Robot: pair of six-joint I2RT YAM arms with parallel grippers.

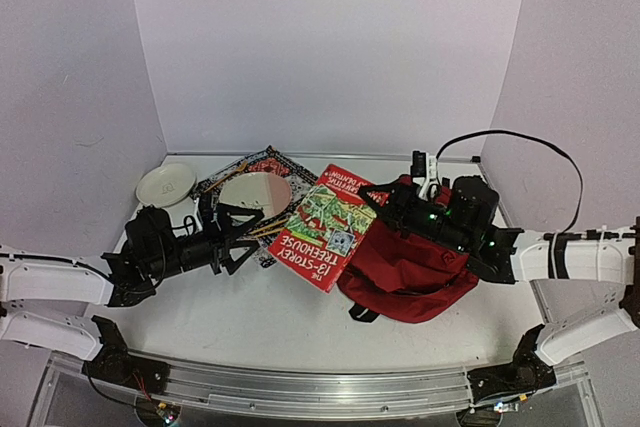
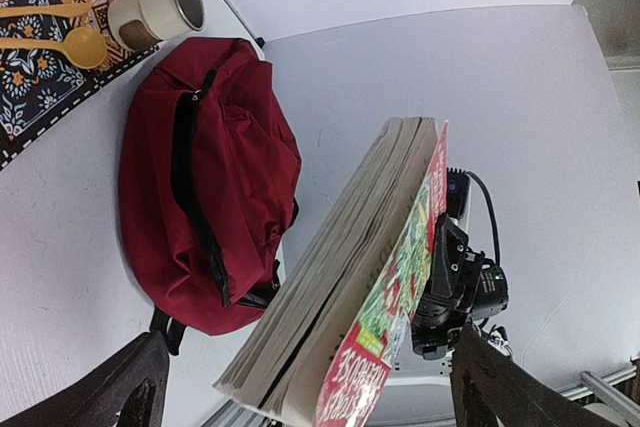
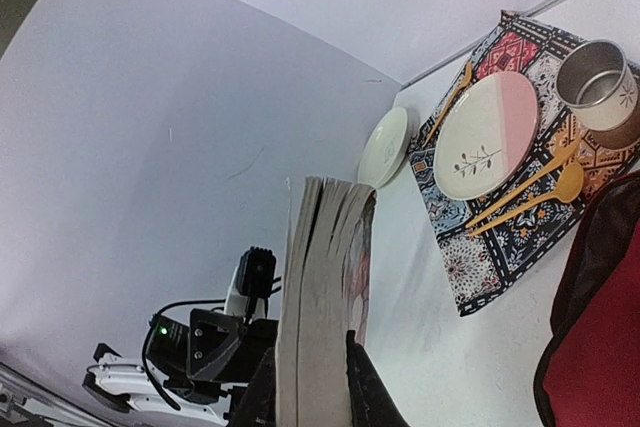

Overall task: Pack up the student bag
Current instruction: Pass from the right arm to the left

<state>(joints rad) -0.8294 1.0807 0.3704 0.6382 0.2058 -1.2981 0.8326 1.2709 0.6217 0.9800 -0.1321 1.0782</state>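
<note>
Right gripper (image 1: 380, 205) clamps the 13-Storey Treehouse book (image 1: 322, 227) at its two o'clock corner, likely to steer it into the student bag (image 1: 405, 277) at four o'clock; left gripper (image 1: 245, 239) gapes empty at nine.

book (image 1: 325, 225) blocks the left side of the student bag (image 1: 410, 282); front open

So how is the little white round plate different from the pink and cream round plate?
The little white round plate is plain, while the pink and cream round plate has two colours and a small twig drawing. The white one looks smaller. It sits on the bare white table beside the patterned mat, while the pink one lies on that mat. Both are round and have no food on them.
</note>
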